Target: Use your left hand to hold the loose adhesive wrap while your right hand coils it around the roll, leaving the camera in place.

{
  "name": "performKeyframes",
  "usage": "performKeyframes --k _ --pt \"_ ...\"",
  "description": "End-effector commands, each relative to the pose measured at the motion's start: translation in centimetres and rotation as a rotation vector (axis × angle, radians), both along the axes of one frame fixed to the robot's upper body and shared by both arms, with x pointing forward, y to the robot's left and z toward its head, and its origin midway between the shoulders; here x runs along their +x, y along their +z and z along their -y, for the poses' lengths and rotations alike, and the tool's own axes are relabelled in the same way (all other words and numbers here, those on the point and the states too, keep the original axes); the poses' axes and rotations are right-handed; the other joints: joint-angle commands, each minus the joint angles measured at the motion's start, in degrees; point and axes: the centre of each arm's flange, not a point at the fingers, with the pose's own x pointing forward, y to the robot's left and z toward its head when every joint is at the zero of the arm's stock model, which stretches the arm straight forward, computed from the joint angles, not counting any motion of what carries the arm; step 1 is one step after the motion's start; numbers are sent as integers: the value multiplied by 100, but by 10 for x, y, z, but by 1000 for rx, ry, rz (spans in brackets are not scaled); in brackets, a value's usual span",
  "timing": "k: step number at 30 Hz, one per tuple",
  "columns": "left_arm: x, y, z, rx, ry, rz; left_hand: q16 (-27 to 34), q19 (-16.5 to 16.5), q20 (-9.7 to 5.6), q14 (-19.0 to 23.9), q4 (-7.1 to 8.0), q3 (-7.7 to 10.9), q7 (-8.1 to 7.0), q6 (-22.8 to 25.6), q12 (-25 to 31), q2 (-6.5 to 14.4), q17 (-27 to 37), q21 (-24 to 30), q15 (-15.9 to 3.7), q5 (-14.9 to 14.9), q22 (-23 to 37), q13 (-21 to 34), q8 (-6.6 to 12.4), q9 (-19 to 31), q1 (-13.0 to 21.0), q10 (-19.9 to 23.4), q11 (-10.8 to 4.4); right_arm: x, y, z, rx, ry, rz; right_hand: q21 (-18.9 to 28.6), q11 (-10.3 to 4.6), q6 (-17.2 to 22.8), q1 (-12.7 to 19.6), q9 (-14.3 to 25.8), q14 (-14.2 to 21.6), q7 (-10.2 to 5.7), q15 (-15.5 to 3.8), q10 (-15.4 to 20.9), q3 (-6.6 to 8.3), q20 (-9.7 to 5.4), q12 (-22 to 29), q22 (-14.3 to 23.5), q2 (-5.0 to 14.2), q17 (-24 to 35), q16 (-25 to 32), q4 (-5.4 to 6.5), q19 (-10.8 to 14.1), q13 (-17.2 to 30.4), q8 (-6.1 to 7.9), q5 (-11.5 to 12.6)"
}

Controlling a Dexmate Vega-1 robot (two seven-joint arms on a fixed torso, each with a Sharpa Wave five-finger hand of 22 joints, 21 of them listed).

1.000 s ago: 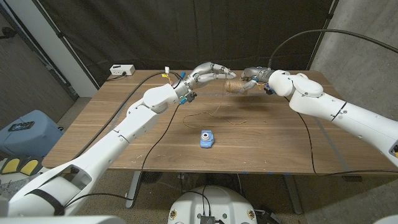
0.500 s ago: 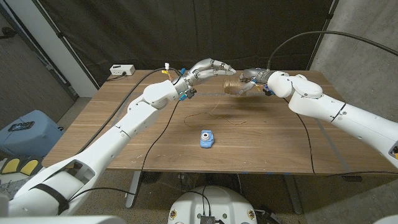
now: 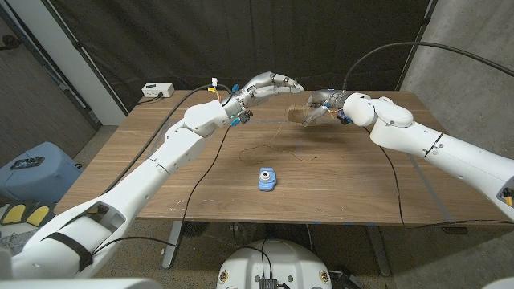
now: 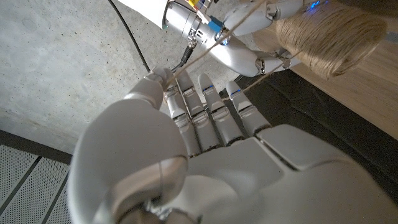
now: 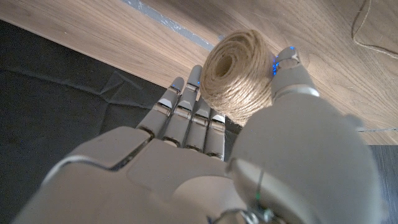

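Jute roll (image 5: 238, 76) in right robot hand (image 5: 205, 134)

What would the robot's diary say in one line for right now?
left hand: pinches twine strand | right hand: holds twine roll above table | loose twine: on table | camera: untouched

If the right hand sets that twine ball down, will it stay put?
Probably not. The twine ball looks rounded, so it may roll. It is likely light, and the loose strand trailing over the table looks floppy and could tug it.
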Motion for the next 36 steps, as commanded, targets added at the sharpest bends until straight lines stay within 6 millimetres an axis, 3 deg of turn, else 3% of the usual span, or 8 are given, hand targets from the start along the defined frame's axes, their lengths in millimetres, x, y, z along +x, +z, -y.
performKeyframes --k 1,36 --pt "4 10 -4 -12 -3 20 52 73 5 29 3 -46 10 18 -11 41 29 54 44 31 29 35 -2 11 1 12 26 0 -5 -4 -6 5 -12 17 -737 811 383 20 60 -792 -863 796 25 -4 51 16 655 16 -12 -17 60 22 27 35" --pt "17 23 -9 -17 5 33 61 63 6 36 -1 -70 31 3 -50 54 67 47 12 43 28 93 -23 11 2 31 100 -14 -17 -22 -39 60 -5 13 -750 845 377 18 65 -797 -864 826 17 4 38 16 665 40 -35 -10 60 27 32 36"
